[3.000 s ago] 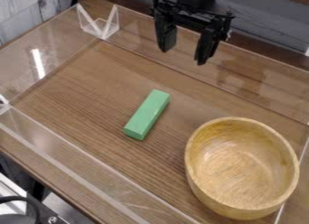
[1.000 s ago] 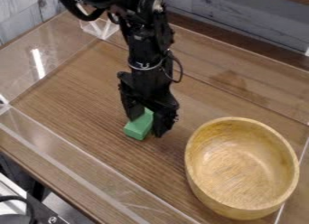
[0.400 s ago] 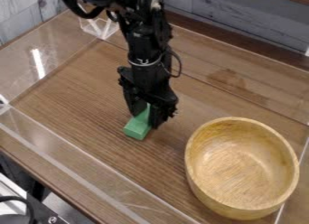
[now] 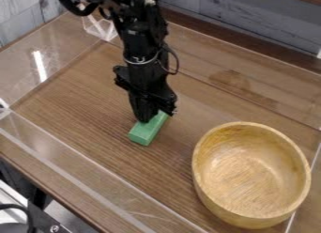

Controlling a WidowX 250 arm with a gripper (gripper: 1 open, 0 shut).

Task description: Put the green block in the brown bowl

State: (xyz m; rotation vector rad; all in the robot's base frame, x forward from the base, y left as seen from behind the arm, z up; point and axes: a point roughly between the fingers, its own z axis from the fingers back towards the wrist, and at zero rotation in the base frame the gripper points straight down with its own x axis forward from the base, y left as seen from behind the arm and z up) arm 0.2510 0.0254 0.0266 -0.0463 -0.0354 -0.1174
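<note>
- The jaws of the gripper (image 4: 149, 113) are over the far end of the green block (image 4: 146, 132), not gripping it, with the gripper pointing straight down from above.
- The block lies flat on the table (image 4: 69, 100), its near end sticking out below the fingers, left of the brown bowl (image 4: 251, 129) and apart from it.
- Progress, as I judge it: the grasp is not yet made. The block is not yet lifted, and the bowl holds nothing.
- Left to do: grip and raise the block, carry it to the right over the thick rim, and let it go inside.
- The block is a plain, bright green bar with flat sides and square edges, which gives the fingers straight faces to press on.
- The bowl is round, pale wood with visible grain, wide and deep.
- The table has a darker wood-grain top with a slight sheen, and low clear walls (image 4: 32, 133) edge it.
</note>
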